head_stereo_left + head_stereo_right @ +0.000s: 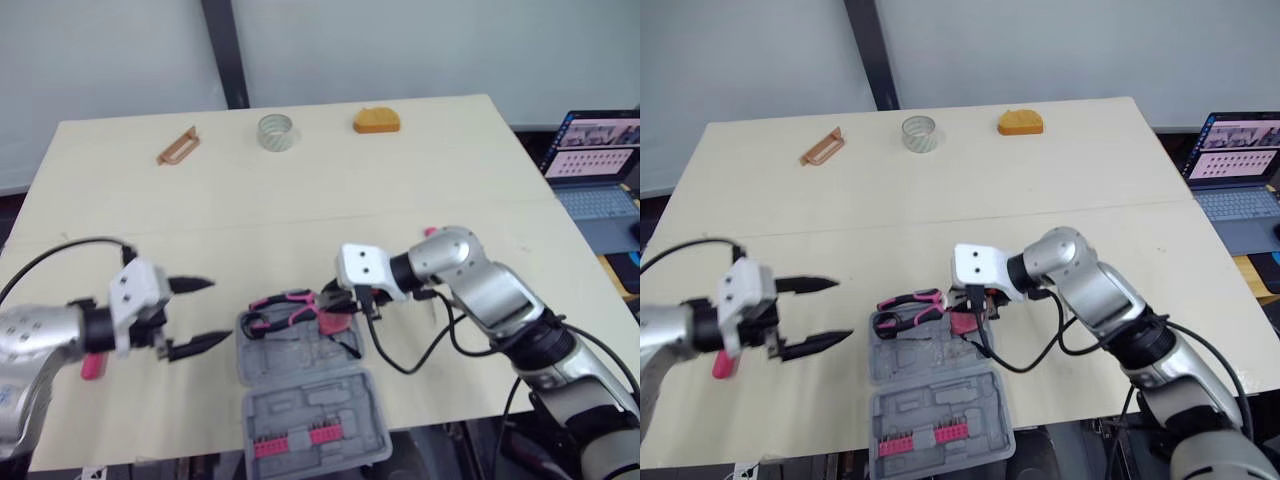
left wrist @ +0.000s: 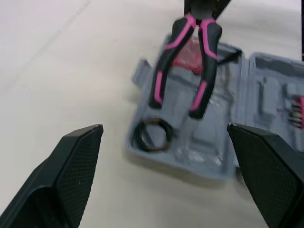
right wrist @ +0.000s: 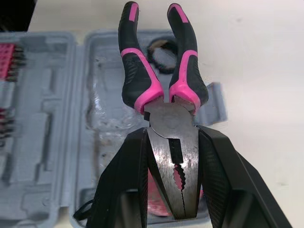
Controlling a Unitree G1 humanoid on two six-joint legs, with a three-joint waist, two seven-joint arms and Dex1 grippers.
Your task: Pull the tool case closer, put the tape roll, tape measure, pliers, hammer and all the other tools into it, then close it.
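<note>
Right wrist view: right gripper [image 3: 173,142] clamped on pliers [image 3: 161,95] by metal head, pink handles hanging over open tool case [image 3: 52,118] at front table [image 1: 400,200] edge. Left gripper [image 1: 215,312] spread wide, empty, beside case. Risk of pliers sitting proud, blocking closure, if released off moulded slot.

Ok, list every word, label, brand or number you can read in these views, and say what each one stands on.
No text can be read anywhere.
The laptop screen shows rows of marks, too small to read.
The pliers, tool case, tape roll and tape measure show no visible lettering.
</note>
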